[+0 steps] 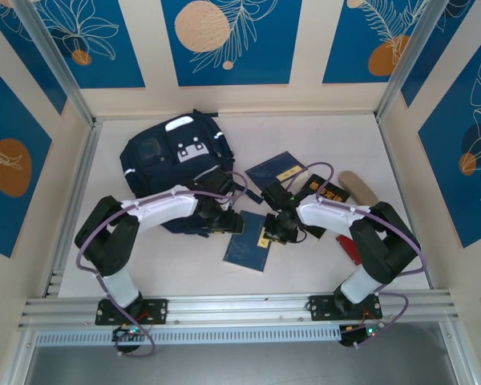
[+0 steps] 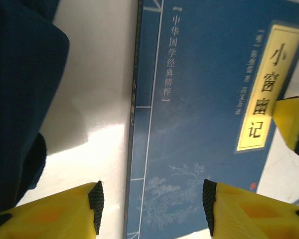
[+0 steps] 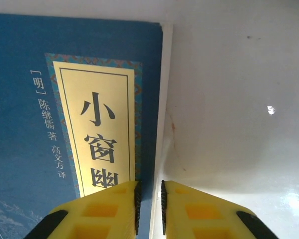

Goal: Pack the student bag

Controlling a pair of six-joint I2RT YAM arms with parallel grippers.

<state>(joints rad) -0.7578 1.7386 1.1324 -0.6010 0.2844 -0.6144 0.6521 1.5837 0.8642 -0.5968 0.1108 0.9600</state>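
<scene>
**Top view.** The bag (image 1: 164, 160) lies on the table (image 1: 184, 269) at 10 o'clock from the table's middle, with its white-patched face up. A blue book (image 1: 244, 255) lies flat at 5 o'clock from the bag, between the two arm tips. A second book (image 1: 274, 170) lies at 3 o'clock from the bag. The left gripper (image 1: 227, 224) is at the book's 10 o'clock corner, just beside the bag's near edge. The right gripper (image 1: 271, 234) is at the book's 2 o'clock corner.

**Left wrist view.** The fingers are spread and straddle the book's spine, one pad over bare table and the other over the cover. They pinch nothing. Bag fabric lies at 9 o'clock.

**Right wrist view.** The fingers are drawn almost together, with the book's page edge in the slit between them. Whether they clamp it cannot be told.
</scene>
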